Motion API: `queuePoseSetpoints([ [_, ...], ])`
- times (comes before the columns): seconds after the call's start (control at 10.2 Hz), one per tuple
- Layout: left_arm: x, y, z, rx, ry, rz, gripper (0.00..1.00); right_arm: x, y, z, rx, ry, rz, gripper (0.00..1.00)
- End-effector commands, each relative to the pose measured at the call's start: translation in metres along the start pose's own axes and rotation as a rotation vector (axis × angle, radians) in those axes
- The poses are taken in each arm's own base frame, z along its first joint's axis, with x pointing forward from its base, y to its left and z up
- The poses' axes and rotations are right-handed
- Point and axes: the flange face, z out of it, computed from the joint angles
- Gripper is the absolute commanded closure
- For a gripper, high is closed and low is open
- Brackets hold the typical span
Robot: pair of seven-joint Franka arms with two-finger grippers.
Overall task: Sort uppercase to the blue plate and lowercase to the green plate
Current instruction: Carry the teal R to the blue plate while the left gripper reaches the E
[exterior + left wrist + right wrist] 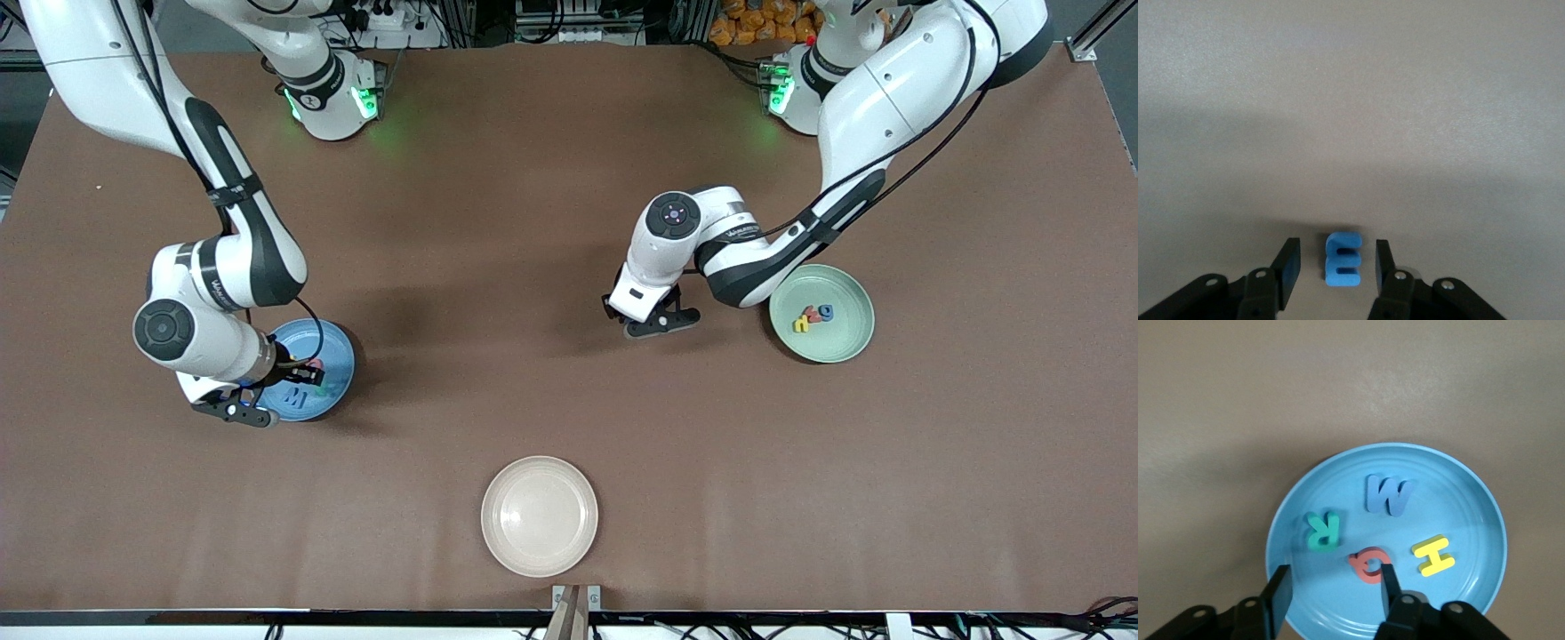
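Round matte blue plate (1305, 513) with raised rim sits toward the right arm's end of the table and holds all four foam capitals: blue M (1388, 495), teal-green R (1321, 531), red Q (1369, 565) and yellow H (1433, 555), all lying flat and apart from one another, none touching the rim. Round pale mint-green plate (845, 347) with raised rim sits toward the left arm's end and holds three small foam letters bunched together near its middle: a yellow one (801, 324), a red one (810, 313) and a blue g (826, 312); the yellow and red shapes are too small to read. Round cream plate (540, 516) sits nearest the front camera, roughly mid-table, with nothing visible in it. The last lowercase piece, a small blue foam m (1343, 259), is on the brown table surface (533, 267), not in any plate, beside the mint-green plate toward the table's middle. It lies flat, its three legs clearly separated. Left gripper (1337, 261) is low over that m, jaws spread wide with one finger on each side of the letter and a visible gap on both sides, gripping nothing. Right gripper (1333, 585) hangs over the blue plate's edge above the Q, jaws wide apart, holding nothing.
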Motion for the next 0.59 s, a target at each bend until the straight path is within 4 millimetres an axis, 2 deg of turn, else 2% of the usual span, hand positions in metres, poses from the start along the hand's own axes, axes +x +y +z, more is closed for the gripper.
queuePoseSetpoints([
  [0.0,-0.004,0.002,0.004,0.007,0.028,0.0,0.47,0.007,-0.001,-0.022,0.035,0.02,0.006,0.29],
  [0.2,-0.006,0.002,0.013,0.015,0.037,0.007,0.47,0.003,-0.001,-0.046,0.03,0.023,0.001,0.29],
  [0.29,-0.006,0.001,0.017,0.019,0.037,0.008,0.47,-0.004,-0.002,-0.068,0.028,0.032,-0.006,0.29],
  [0.49,-0.008,0.002,0.019,0.022,0.037,0.009,0.48,-0.025,-0.009,-0.125,0.014,0.043,-0.032,0.19],
])
